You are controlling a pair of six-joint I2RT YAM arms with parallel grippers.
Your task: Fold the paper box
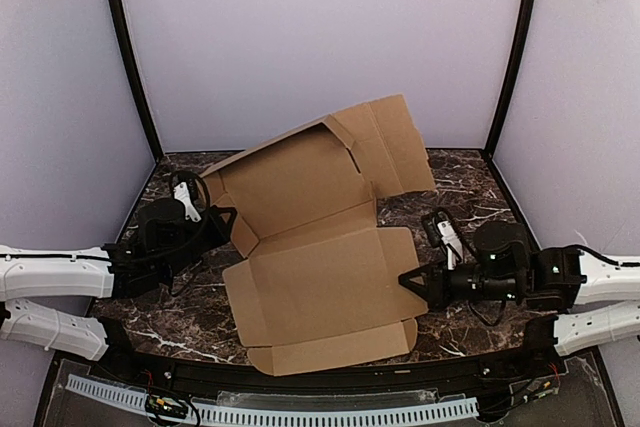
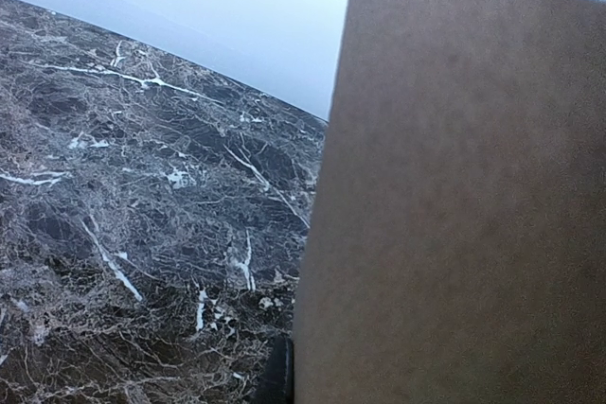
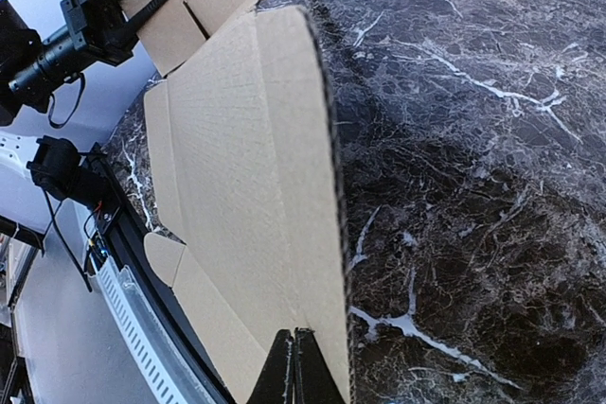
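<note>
The paper box (image 1: pixel 320 277) is a brown cardboard sheet lying open mid-table, its rear panel (image 1: pixel 300 172) tilted upward. My left gripper (image 1: pixel 226 218) is shut, with the box's left side flap (image 2: pixel 454 215) pinched between its fingers. That flap fills the right of the left wrist view and hides all but one dark finger (image 2: pixel 277 377). My right gripper (image 1: pixel 408 280) is shut too. In the right wrist view its closed fingertips (image 3: pixel 295 366) rest on the right flap (image 3: pixel 256 167), close to the corrugated edge. Nothing is held in the right gripper.
The dark marble tabletop (image 1: pixel 470 197) is walled by pale panels behind and at both sides. A black rail and a white perforated strip (image 1: pixel 270 412) run along the near edge. The box's front flap (image 1: pixel 335 347) reaches almost to that rail.
</note>
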